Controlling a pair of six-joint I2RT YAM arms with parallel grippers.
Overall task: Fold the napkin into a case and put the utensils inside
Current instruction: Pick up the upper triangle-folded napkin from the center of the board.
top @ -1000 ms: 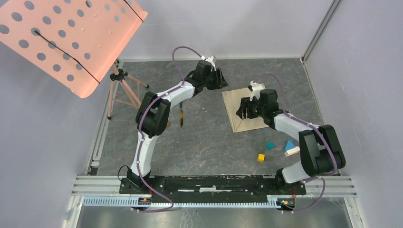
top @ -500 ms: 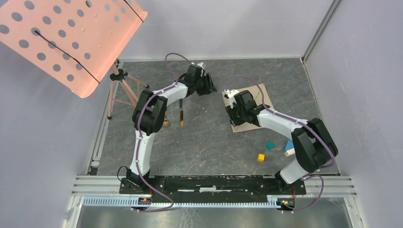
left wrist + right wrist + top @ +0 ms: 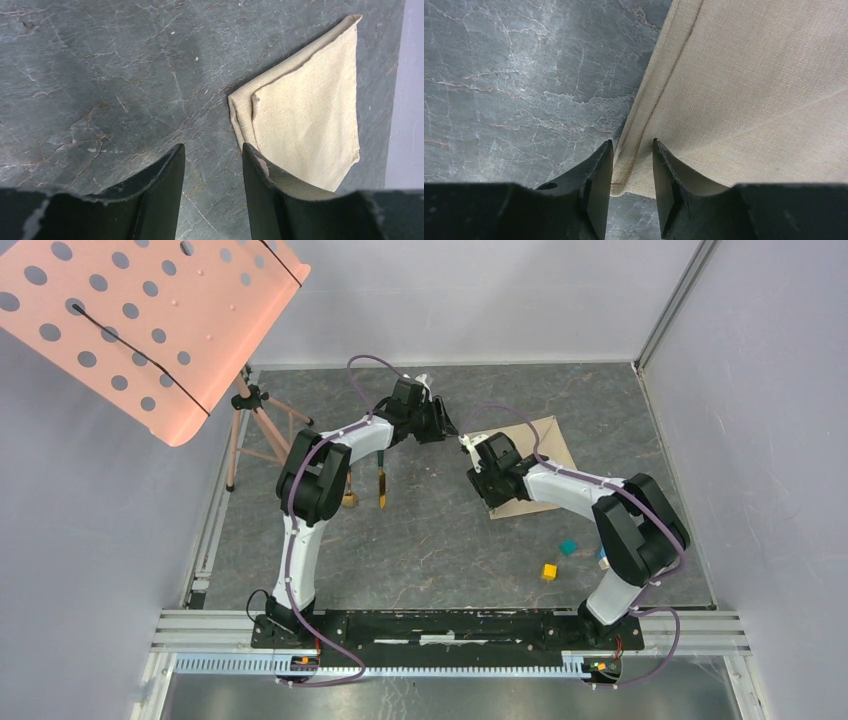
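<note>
At the napkin (image 3: 749, 75) corner, right pincer (image 3: 632, 141) has arrived — jaws apart, seemingly astride its hem; left pincer (image 3: 213, 146) gapes.

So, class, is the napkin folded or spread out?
Folded: in the left wrist view the napkin shows one layer's edge lying just inside another's at its corner.

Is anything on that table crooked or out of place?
The napkin lies at an angle to the edges of the table, and its folded layers do not line up: the upper layer sits back from the lower one's edge. The yellow cube and teal cube nearby look like strays.
</note>
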